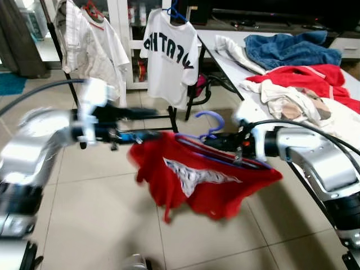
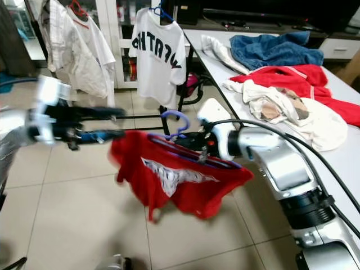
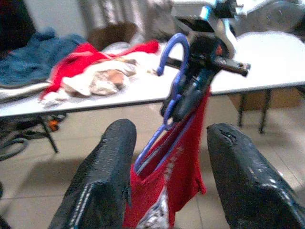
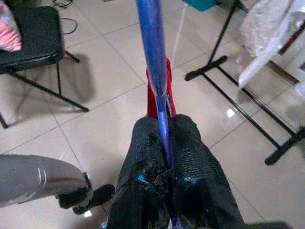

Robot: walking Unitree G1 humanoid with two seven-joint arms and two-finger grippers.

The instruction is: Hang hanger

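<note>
Tiled floor (image 1: pixel 90 219), black rack (image 1: pixel 169 115) at back w/ white tees hung on it; white table (image 2: pixel 349 152) on robot's right piled w/ clothes, red, blue & white. Right gripper (image 4: pixel 164 160) mid-scene over floor, fingers clamped tight on blue hanger (image 1: pixel 211 126), which carries a red shirt (image 1: pixel 197 180) drooping below; hook points up. Left gripper (image 3: pixel 167 157) reaches in from left at same height, jaws wide apart, its fingers (image 3: pixel 107 176) on either side of shirt's near end, not visibly touching. Black chair (image 4: pixel 33 43) on floor nearby. Head views blurred.
</note>
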